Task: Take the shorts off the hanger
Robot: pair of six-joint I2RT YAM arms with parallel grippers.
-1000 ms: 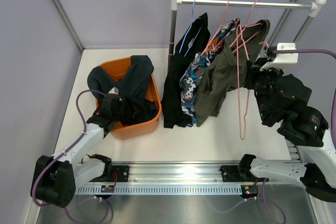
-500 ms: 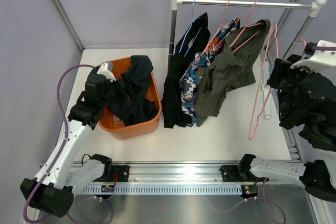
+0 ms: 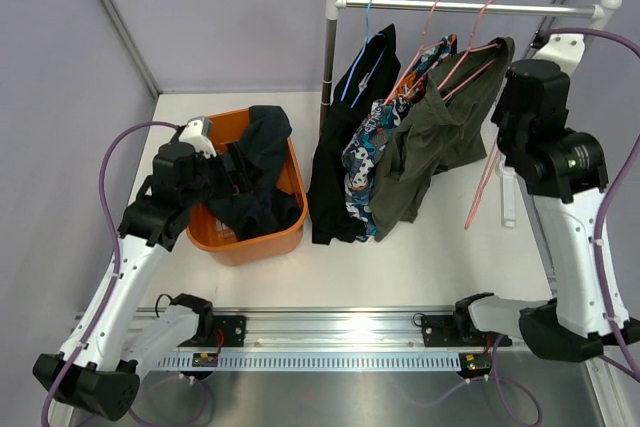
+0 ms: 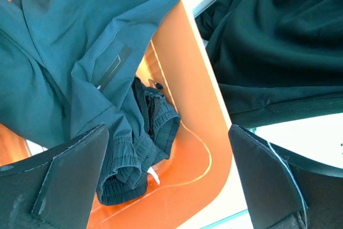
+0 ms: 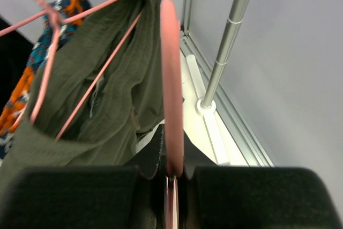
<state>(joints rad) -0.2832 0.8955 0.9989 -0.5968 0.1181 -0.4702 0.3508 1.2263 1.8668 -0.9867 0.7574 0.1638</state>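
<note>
While the left end effector hangs spread wide over the orange bin near the worktop's left edge, the dark navy shorts lie in that bin | right end effector pinched on a bare pink hanger | black shorts, patterned shorts and olive shorts hang on the rail toward the far right corner

Left arm and right arm: white shells, chunky black joints, a purple cable trailing off each. Up close, the left hand shows flat, dark grey fingers with pale edges.
</note>
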